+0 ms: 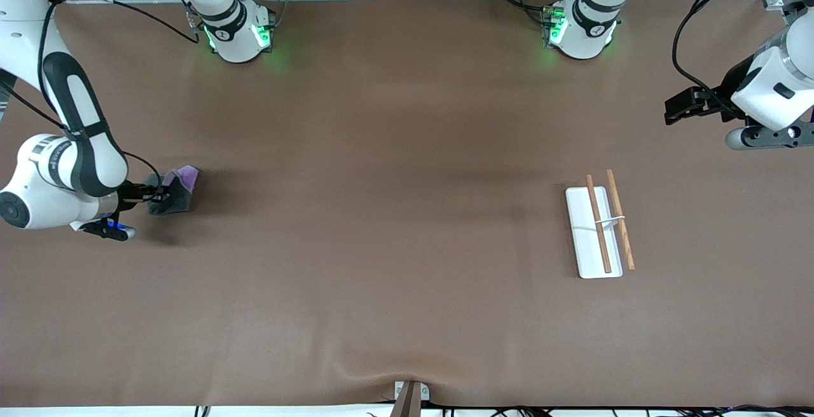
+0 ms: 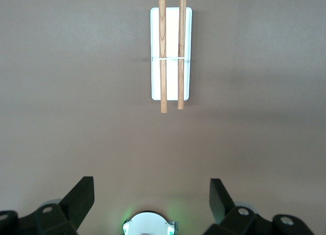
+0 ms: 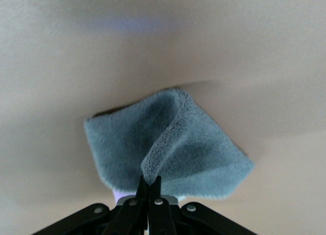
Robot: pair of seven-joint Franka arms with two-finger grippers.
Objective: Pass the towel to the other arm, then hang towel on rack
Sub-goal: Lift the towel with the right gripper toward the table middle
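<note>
The wide brown table fills the front view, its cover rippled into a low wrinkle at the edge nearest the front camera. The big white right arm bends low at its own end of the table, and the white left arm waits raised over the opposite end, partly cut off by the picture's edge.

The rack, a small white rectangular base with two thin brown wooden rods joined by a thin white crosspiece, stands toward the left arm's end, with bare table all round it and nothing between it and either arm. It shows whole in the left wrist view.

The towel, a small square cloth, dark grey with a purple patch showing at its upper corner, sits bunched at the right arm's end. In the right wrist view its fleecy grey face is pinched into a raised ridge.

The right gripper is clamped on that ridge, fingers pressed together. The left gripper stands with its fingers wide apart, holding nothing.
</note>
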